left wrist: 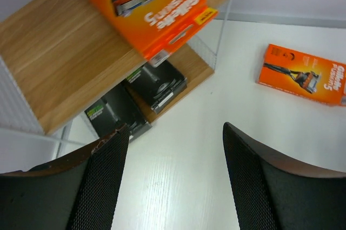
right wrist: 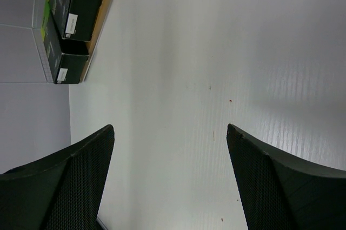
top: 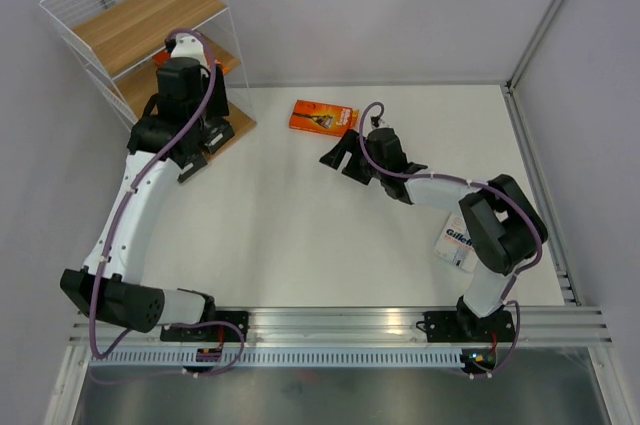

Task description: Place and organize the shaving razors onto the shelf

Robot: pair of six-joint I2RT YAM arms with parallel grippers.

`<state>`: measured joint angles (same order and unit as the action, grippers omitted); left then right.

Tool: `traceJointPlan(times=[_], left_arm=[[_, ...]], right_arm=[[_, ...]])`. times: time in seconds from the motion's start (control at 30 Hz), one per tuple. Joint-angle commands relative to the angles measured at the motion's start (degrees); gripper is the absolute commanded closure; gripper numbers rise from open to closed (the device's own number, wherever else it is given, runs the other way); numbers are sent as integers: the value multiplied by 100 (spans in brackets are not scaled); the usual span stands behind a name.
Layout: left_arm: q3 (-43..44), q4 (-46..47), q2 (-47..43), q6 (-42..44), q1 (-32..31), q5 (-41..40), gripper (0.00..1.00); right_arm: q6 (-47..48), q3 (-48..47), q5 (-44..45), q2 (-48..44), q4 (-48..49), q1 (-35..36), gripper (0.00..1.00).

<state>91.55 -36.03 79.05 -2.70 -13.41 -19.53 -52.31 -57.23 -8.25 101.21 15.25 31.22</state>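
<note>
Two packs not yet on the shelf [top: 140, 20]. Closest to a tool: the loose orange pack [top: 323, 116], upper centre of the top view, just above and slightly left of the right gripper [top: 338, 155], long axis running left to right with a slight tilt. Right gripper spread wide, holding nothing. Left gripper [left wrist: 175, 132] likewise spread and empty, by the shelf at upper left, well apart from that pack. White-and-blue pack [top: 455, 242] at lower right, beside the right arm. Probably a right-arm pick.
</note>
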Motion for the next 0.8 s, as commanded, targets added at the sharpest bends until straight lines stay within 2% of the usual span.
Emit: traceJointPlan(times=[0.0,0.07,0.13,0.27,0.37,0.43,0.53,0.6,0.77], left_arm=[[-391,228,-249,-1301,75,-1052,25],[-716,544,-389,-1505,102,-1036,27],[-1031,911,-495,-1611,102,-695,28],[-1534,1177,-749,-1707,93,814,28],[-2122,1509,-926,-1892,67,1685,28],[-2586,1695,-1058,-2120,40,2143,28],[-3027,1907,-1093,-2287,-56,2418,27],[-3212,1907,-1128,-2419,-83,2462,27],[-3740,1907,-1453,-2481,-100,2533,26]], right_arm=[[2,63,-133,-338,356,-11,10],[28,89,-185,-356,382,-11,10],[150,116,-299,-382,418,-11,10],[283,98,-28,-444,172,-142,7],[265,-42,-115,-313,163,-625,8],[449,-470,-89,-146,-3,-932,8],[845,-1077,-45,293,-294,-1196,9],[951,-1254,-167,680,-119,-1320,9],[741,-1966,-510,1743,233,-1760,25]])
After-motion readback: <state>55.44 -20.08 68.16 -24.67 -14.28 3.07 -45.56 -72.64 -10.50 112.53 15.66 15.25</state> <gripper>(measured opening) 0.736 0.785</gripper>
